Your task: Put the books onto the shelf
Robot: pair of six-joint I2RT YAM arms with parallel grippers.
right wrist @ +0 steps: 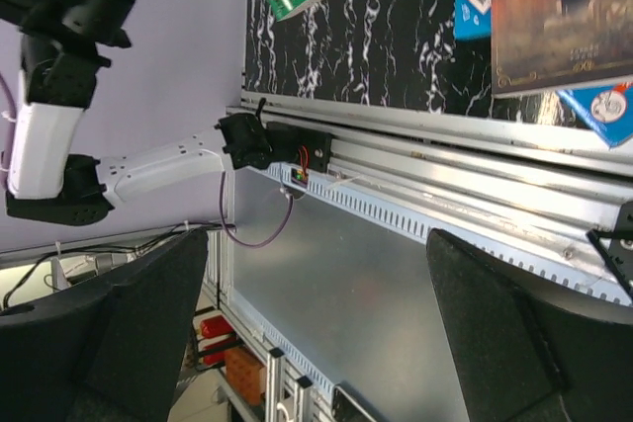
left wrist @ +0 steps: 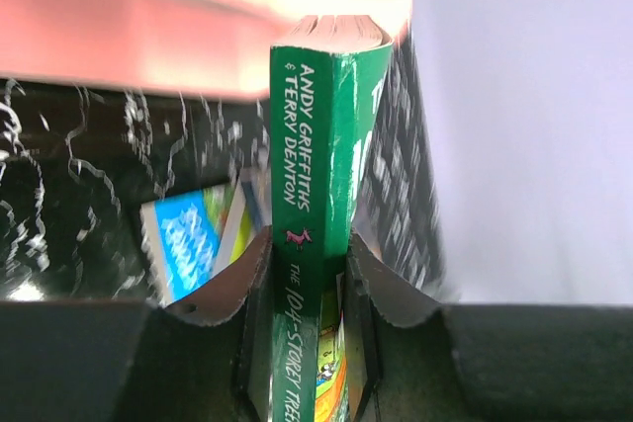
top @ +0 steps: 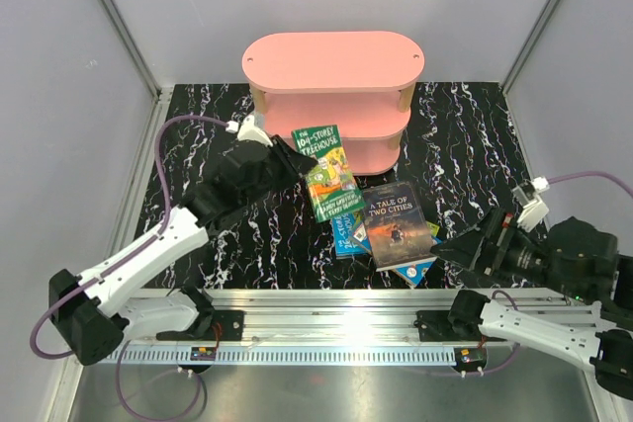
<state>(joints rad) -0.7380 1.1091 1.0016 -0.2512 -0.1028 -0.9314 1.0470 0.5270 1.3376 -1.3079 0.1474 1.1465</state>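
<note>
**Item 1: left hand** (top: 300,160). Mine, closed narrow on the green Treehouse book (top: 326,171), clamping it by the spine end. The book is tilted, just off the 6 o'clock side of the shelf (top: 333,61) and level with its lower tiers.

**Item 2: right hand** (top: 450,244). Mine, spread as wide as it goes and holding nothing. It sits at 3 o'clock of the stack, near it but not touching.

**Item 3: stack on the counter** (top: 465,145). The dark sunset book (top: 398,224) lies on top, with the blue books (top: 346,236) showing beneath at its 9 and 5 o'clock corners. The stack is at 5 o'clock of the green book.

**Step in hand, as I judge it:** carrying the first book to the shelf; the other three are not yet picked up.

**Next move calls for:** levelling the book to a tier gap, sliding it in toward 12 o'clock clear of the posts, then letting go.

**View notes:**
- The left wrist view alone shows the grip. The spine stands on edge between my fingers (left wrist: 247,294), with the page edges pointing at a pink board.
- The top view alone shows which tiers the book faces and the whole stack.
- The right wrist view shows my spread fingers (right wrist: 504,333) over the aluminium rail, with the stack only at the frame's 1 o'clock corner.
</note>
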